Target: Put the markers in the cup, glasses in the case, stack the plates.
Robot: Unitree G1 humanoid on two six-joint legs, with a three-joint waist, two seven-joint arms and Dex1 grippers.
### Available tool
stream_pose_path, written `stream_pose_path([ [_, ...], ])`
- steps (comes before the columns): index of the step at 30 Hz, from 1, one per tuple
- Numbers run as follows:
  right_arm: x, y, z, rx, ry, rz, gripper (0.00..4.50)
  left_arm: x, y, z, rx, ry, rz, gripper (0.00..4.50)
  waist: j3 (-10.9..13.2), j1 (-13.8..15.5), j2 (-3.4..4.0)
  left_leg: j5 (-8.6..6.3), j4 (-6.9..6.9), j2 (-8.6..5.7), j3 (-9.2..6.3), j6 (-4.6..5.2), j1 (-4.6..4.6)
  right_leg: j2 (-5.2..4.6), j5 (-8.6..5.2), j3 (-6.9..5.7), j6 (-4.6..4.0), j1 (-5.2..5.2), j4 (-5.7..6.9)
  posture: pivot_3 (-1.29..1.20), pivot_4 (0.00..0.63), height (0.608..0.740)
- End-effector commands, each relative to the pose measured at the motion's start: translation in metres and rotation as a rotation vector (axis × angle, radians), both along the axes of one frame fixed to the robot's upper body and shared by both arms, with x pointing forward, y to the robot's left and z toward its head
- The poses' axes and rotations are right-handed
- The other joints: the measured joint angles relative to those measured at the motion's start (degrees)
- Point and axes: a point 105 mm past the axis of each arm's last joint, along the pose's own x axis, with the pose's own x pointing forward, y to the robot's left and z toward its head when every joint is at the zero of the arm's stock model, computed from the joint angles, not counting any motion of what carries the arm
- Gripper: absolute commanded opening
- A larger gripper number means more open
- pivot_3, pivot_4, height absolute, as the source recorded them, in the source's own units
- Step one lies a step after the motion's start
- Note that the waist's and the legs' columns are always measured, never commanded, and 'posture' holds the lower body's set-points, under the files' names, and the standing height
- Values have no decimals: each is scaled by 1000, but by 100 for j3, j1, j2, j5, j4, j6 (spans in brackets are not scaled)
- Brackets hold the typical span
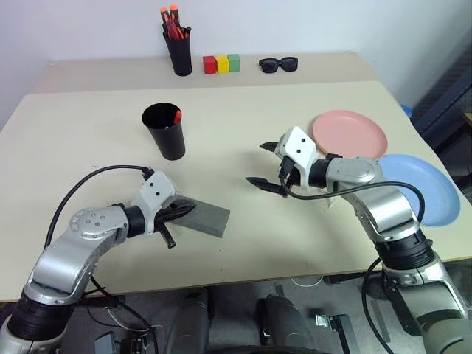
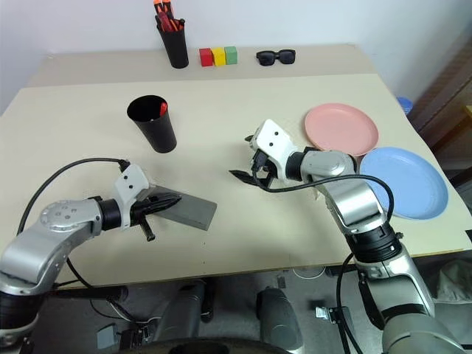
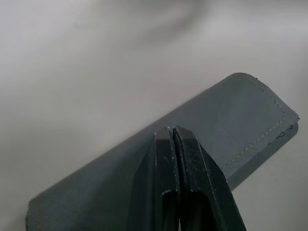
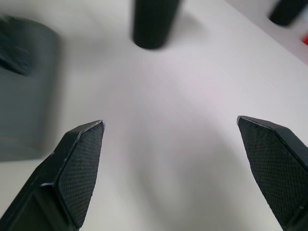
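With a red-capped marker in the black cup, I rest my clenched left gripper on the closed grey case beside it, right gripper spread empty, pink plate and blue plate beyond still unstacked.

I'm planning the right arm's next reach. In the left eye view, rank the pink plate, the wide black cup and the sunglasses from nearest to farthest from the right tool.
From the right tool:
1. Pink plate, just beyond it, toward the table's right side.
2. Wide black cup, across the table to its left.
3. Sunglasses, at the far edge of the table.
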Motion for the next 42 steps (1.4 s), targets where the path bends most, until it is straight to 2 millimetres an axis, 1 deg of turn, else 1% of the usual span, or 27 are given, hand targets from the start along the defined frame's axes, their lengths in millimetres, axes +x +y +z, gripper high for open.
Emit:
stream_pose_path([
  [1,35,-38,13,-60,-92,-246,4500,-1,-7,28,-116,-139,-22,18,0,6,0,0,2,0,0,0,0,0,0,0,0,0,0,0,150,740],
  [4,56,-73,7,-184,-146,-413,4500,-14,-25,39,-169,-197,-119,18,0,2,0,0,2,-1,5,0,-1,0,0,0,0,-2,0,0,150,740],
  [6,63,-89,1,-249,-158,-474,4500,-22,-35,39,-175,-210,-178,18,0,3,0,0,0,-2,14,0,-1,0,0,1,0,-2,-3,0,150,740],
  [10,74,-113,-10,-265,-130,-594,4500,-31,-51,37,-162,-228,-250,18,-1,-29,2,0,-2,-2,20,0,0,4,0,3,1,-2,-2,0,150,740],
  [12,76,-124,-20,-326,-120,-635,4500,-33,-59,37,-173,-229,-277,18,-1,-30,3,0,-2,-2,20,0,1,6,0,4,1,-2,-1,0,150,740],
  [15,77,-131,-26,-365,-119,-651,4500,-36,-66,40,-194,-242,-302,18,-1,-26,3,0,-1,-3,21,0,0,7,1,5,1,-2,-1,0,150,740],
  [18,78,-129,-26,-337,-111,-647,3675,-40,-74,41,-215,-244,-326,0,-1,-14,4,0,1,-2,20,0,2,7,1,5,2,2,-1,0,150,740],
  [21,77,-125,-24,-327,-116,-631,2254,-41,-81,40,-235,-243,-335,0,-1,-16,4,0,2,-3,20,0,1,7,1,6,3,1,0,0,150,740],
  [25,75,-122,-19,-326,-136,-613,38,-41,-85,37,-242,-236,-337,0,-1,-17,4,0,2,-3,19,0,1,8,1,5,3,1,0,0,150,740],
  [29,67,-121,3,-376,-269,-576,38,-36,-86,37,-268,-225,-337,0,0,-3,6,0,2,-3,19,1,0,7,1,5,3,0,0,0,150,740],
  [32,55,-128,23,-363,-335,-587,38,-29,-93,40,-295,-230,-352,0,0,23,10,0,4,-4,17,1,-1,7,2,4,5,2,0,0,150,740],
  [33,49,-135,30,-369,-353,-602,38,-27,-97,41,-302,-234,-367,0,0,24,10,0,5,-5,17,1,-1,7,2,5,5,3,-1,0,150,740],
  [36,35,-150,39,-377,-371,-642,38,-24,-104,42,-311,-242,-400,0,-1,30,11,0,7,-6,17,1,-1,7,3,4,7,4,-1,0,150,740],
  [38,12,-177,41,-367,-340,-718,38,-20,-111,44,-321,-253,-433,0,-2,95,14,0,7,-6,17,1,-1,7,3,4,7,5,-1,0,150,740],
  [40,-5,-193,41,-347,-312,-764,38,-17,-114,45,-327,-260,-455,0,-3,137,14,0,9,-6,15,2,-1,10,3,2,8,8,-3,0,150,740],
  [42,-25,-206,36,-347,-276,-793,38,-13,-114,44,-325,-256,-473,0,-7,135,22,0,12,-7,16,2,0,10,3,3,8,11,-4,0,150,740],
])
